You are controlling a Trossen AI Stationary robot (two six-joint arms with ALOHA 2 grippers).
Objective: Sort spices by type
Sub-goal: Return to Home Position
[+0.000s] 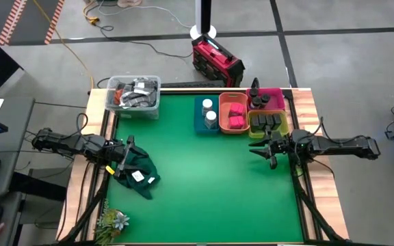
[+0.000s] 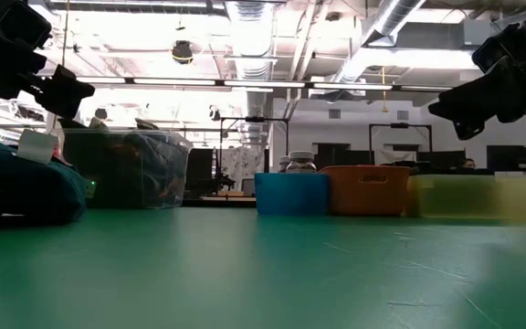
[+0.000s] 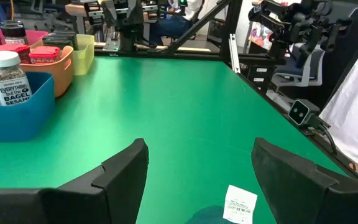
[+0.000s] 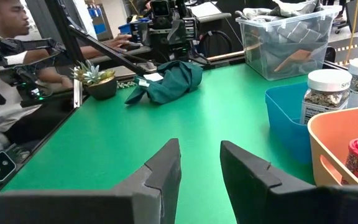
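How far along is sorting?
Done: white-capped jars in blue bin, red-pink boxes in orange bin, dark round jars in pink bin, dark grey tins in yellow bin. Held: nothing; right gripper beside it, left gripper above green cloth, both open. Left: no loose spices.

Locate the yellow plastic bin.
High view: the yellow plastic bin sits at the back right of the green table, right of the orange plastic bin.

Jar (image 3: 4, 78) in blue bin (image 3: 17, 118), far edge of table (image 3: 185, 112), label reads "EVERYTHING but the BAGEL SESAME". Cloth tag (image 3: 240, 204): print not legible.
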